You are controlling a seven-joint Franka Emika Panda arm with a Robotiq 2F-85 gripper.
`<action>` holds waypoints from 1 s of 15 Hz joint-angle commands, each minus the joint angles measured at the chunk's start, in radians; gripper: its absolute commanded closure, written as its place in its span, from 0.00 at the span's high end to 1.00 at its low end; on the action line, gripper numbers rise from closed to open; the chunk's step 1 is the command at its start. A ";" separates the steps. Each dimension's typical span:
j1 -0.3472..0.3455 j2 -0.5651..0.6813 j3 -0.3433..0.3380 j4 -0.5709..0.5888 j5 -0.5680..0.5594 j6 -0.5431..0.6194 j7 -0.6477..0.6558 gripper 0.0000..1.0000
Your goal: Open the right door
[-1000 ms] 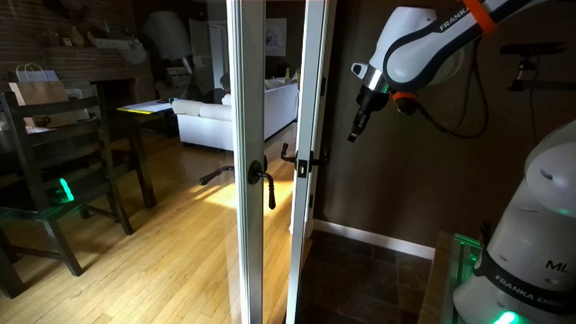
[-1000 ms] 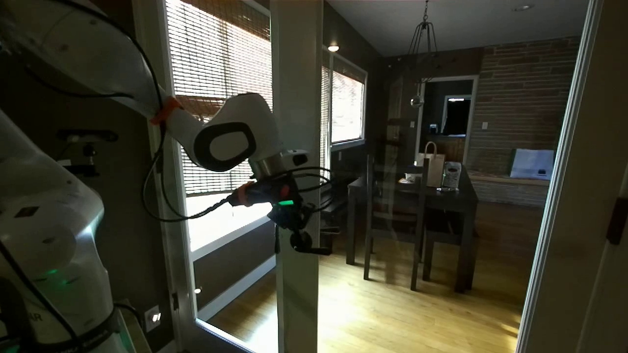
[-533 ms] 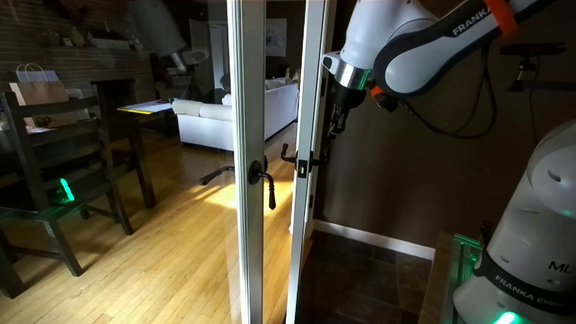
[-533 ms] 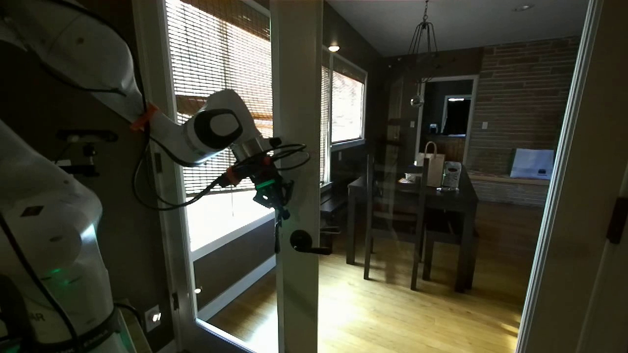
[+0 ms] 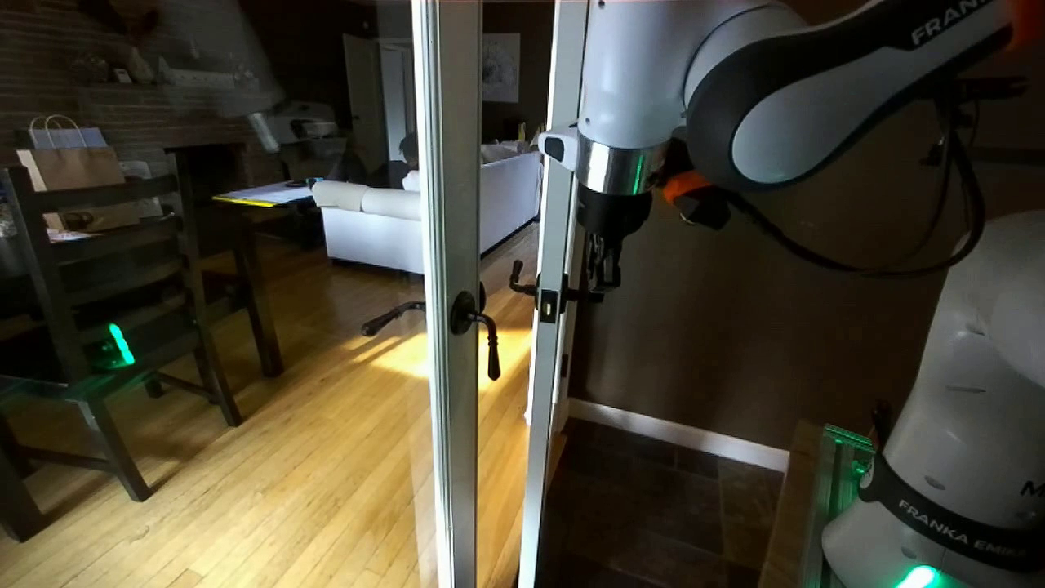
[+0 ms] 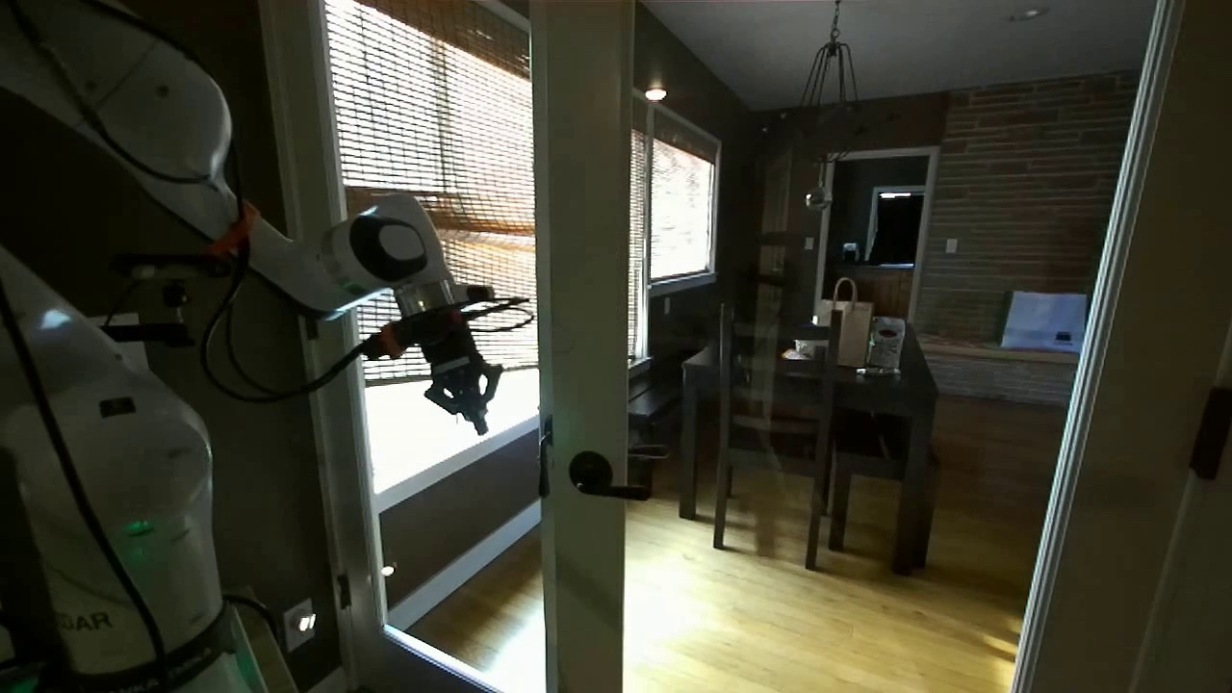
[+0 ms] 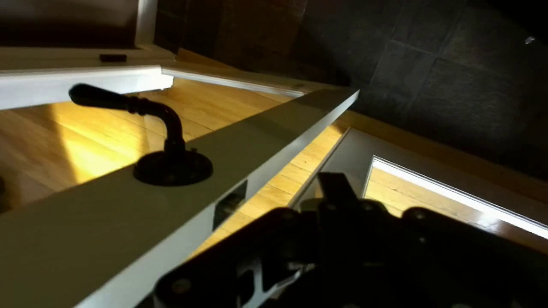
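The right door is a white-framed glass leaf. Its handle-side stile stands nearly edge-on in an exterior view and shows face-on in an exterior view. It stands out of line with the matching leaf, and wood floor shows in the gap. Its dark lever handle also shows in the wrist view, left of my jaws and apart from them. My gripper is shut and empty, tips together, right of the handle there. In an exterior view the gripper overlaps the robot-side lever and partly hides it.
The matching leaf with its own dark handle stands nearer that camera; its frame is right of the gap in the wrist view. A dark wall with white baseboard borders the right door. Chairs stand beyond the glass.
My gripper has moved left and down toward the handle in an exterior view, and left, away from the handle's stile, in an exterior view. The jaws look more upright. The doors have not moved.
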 commanded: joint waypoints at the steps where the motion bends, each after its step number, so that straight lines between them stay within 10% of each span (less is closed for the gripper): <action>1: 0.056 -0.005 0.024 0.001 -0.016 0.059 0.026 0.00; 15: -0.143 0.045 0.148 0.001 -0.283 0.423 0.257 0.00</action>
